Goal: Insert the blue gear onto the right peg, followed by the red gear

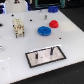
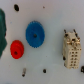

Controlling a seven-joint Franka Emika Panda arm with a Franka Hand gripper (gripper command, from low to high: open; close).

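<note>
Lying flat on the white table (image 1: 12, 55), the blue gear (image 1: 44, 31) sits just beside the smaller red gear (image 1: 53, 23), apart, both well away from the white black-bordered plate (image 1: 37, 59). The right peg (image 1: 52, 50) stands upright on that plate, bare. A beige connector block (image 1: 18, 27) rests at the exterior view's left. Gripper mostly out of sight; its state cannot be told.

Bright even light, washed-out white table (image 1: 15, 50), soft low-resolution blur, faint short shadows
</note>
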